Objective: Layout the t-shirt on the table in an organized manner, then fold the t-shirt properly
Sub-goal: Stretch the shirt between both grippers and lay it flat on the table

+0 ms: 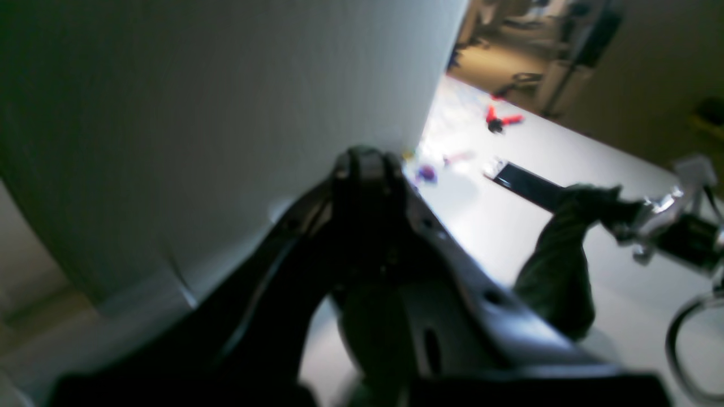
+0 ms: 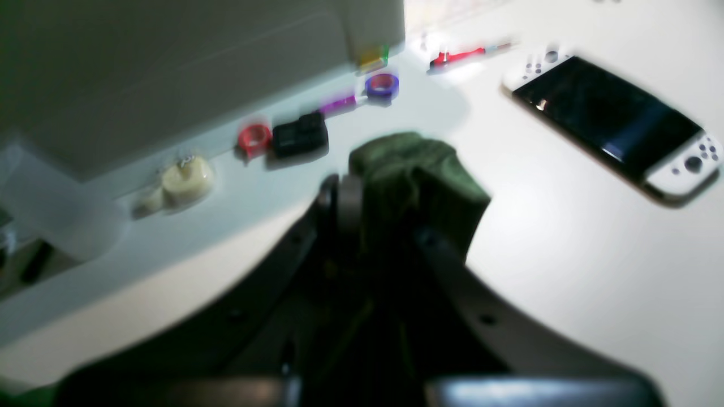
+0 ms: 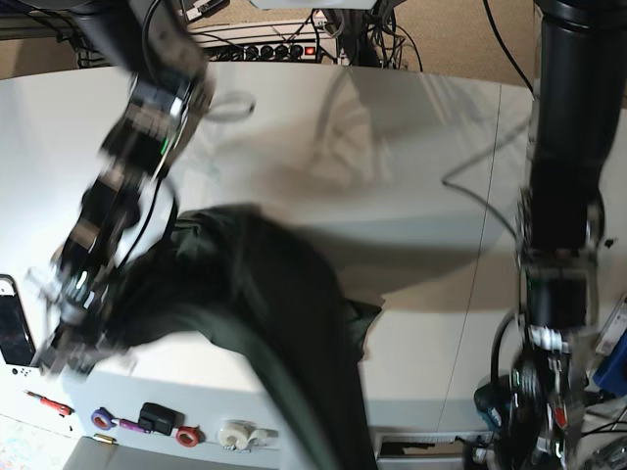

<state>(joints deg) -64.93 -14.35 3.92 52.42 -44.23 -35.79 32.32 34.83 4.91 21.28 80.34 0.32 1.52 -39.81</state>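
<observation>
The dark green t-shirt (image 3: 265, 304) is held up in the air over the white table (image 3: 392, 147), left of centre, with one taut band running down past the front edge. My right gripper (image 3: 69, 323) is shut on a bunched end of the t-shirt (image 2: 418, 175), lifted high above the tabletop; its motion-blurred fingers (image 2: 345, 203) pinch the cloth. My left gripper (image 3: 534, 441) hangs at the table's front right corner, holding another part of the shirt. Its fingertips (image 1: 367, 164) are pressed together with cloth between them. The left wrist view also shows the shirt (image 1: 560, 265) hanging from the right gripper (image 1: 628, 217).
A handheld game console (image 2: 611, 124) lies at the table's left edge (image 3: 12, 333). Along the front edge sit a red tape roll (image 3: 186, 436), a black box (image 3: 157, 418), a purple ring (image 3: 101, 418), a red-handled tool (image 3: 44, 402) and a white roll (image 3: 235, 434). Cables lie at the back.
</observation>
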